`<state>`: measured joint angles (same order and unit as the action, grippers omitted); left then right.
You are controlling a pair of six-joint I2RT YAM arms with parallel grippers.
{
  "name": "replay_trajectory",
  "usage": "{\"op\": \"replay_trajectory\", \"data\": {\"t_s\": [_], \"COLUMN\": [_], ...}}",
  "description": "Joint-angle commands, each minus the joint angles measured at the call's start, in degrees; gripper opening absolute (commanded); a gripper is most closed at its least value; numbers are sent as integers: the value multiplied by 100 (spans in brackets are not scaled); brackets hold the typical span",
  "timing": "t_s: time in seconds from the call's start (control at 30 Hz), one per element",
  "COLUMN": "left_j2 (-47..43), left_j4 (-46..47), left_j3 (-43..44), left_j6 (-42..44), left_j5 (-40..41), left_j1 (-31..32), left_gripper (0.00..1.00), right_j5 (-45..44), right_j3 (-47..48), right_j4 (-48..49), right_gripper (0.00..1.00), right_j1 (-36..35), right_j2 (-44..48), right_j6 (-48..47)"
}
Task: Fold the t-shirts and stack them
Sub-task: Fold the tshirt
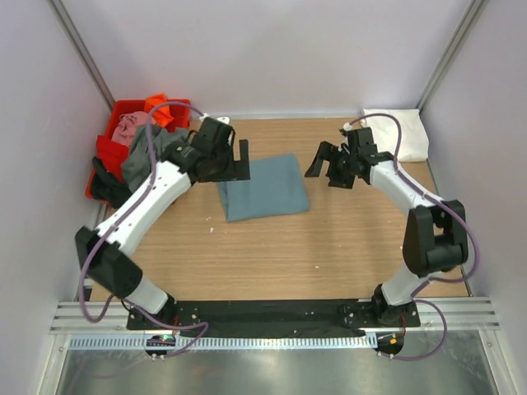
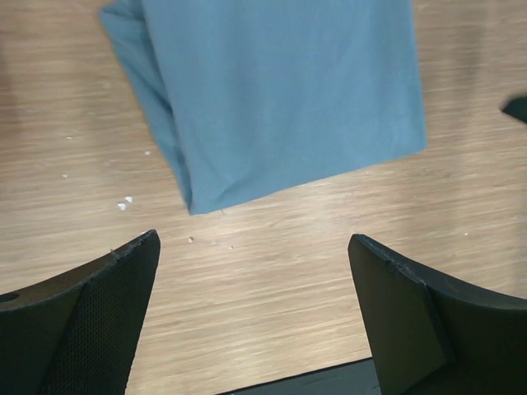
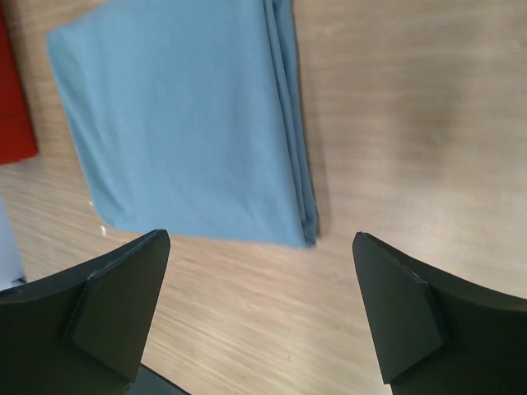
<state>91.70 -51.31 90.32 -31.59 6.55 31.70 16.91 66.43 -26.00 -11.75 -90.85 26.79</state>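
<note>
Folded teal t-shirt [image 1: 268, 188] lies flat mid-table, between both grippers. Left gripper [image 2: 254, 240] at its far-left edge, jaws apart, empty. Right gripper [image 3: 259, 239] near its right side, jaws apart, empty. White t-shirt [image 1: 399, 132] sits far right.

Smooth matt cloth of the teal-blue t-shirt [image 1: 265, 188]; fine-grained matt wood of the table [image 1: 329, 247]; red plastic tub [image 1: 128, 105].

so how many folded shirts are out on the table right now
2. A teal-blue shirt lies folded in the middle, and a white shirt sits folded in the far right corner. The unfolded shirts are heaped in the red tub, some likely hidden.
</note>
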Motion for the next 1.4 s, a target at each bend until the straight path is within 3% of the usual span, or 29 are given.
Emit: {"op": "replay_trajectory", "data": {"t_s": [0.0, 0.13, 0.23, 0.6, 0.87, 1.03, 1.2, 1.37], "left_j2": [-695, -943, -830, 1701, 3081, 3740, 4154, 4181], "left_j4": [-284, 313, 1314, 3073, 3364, 3075, 2688, 2556], "left_j3": [-470, -1409, -1911, -1465, -386, 502, 1205, 1216], "left_j6": [400, -83, -443, -1121, -928, -787, -664, -708], "left_j5": [382, 103, -267, -531, -970, -1173, -1287, -1261], "left_j1": [-50, -610, -945, -1377, -1395, -1395, -1395, -1395], "left_gripper": [98, 100, 99, 95, 83, 72, 70, 69], "right_j5": [1006, 1340, 1578, 2027, 2036, 2027, 1940, 1071], "right_j3": [509, 1554, 2003, 1961, 1873, 1654, 1478, 618], "right_j4": [674, 684, 719, 1360, 1396, 1711, 2168, 2345], "right_gripper": [100, 100, 100, 100, 100, 100, 100, 100], "right_j1": [173, 330, 427, 481, 507, 516, 463, 472], "right_j2": [-994, -2049, -2577, -3105, -3431, -3510, -3633, -3045], "right_j6": [-68, -174, -86, 283, 204, 423, 827, 1127]}}
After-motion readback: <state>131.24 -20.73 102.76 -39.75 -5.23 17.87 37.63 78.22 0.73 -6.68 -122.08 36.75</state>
